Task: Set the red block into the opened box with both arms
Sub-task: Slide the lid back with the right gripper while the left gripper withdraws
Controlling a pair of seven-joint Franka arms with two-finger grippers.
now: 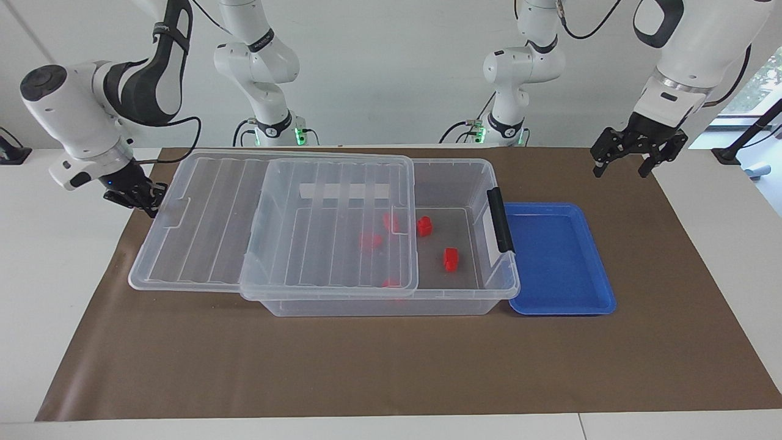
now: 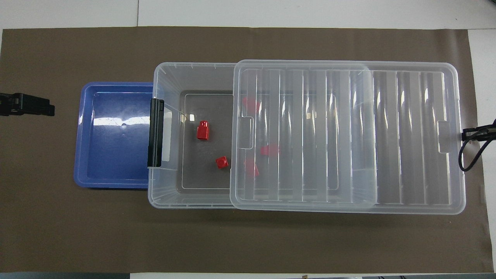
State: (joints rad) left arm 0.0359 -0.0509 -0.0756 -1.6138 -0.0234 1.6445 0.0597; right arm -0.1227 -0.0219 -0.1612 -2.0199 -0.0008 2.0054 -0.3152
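Your clenched right claw [image 1: 148,205] sits at the slid-aside lid's [image 1: 244,226] end tab; your released left claw [image 1: 635,160] hangs empty, well apart from the box [image 1: 464,183].

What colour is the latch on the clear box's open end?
Black. The latch on the box shows best in the overhead view.
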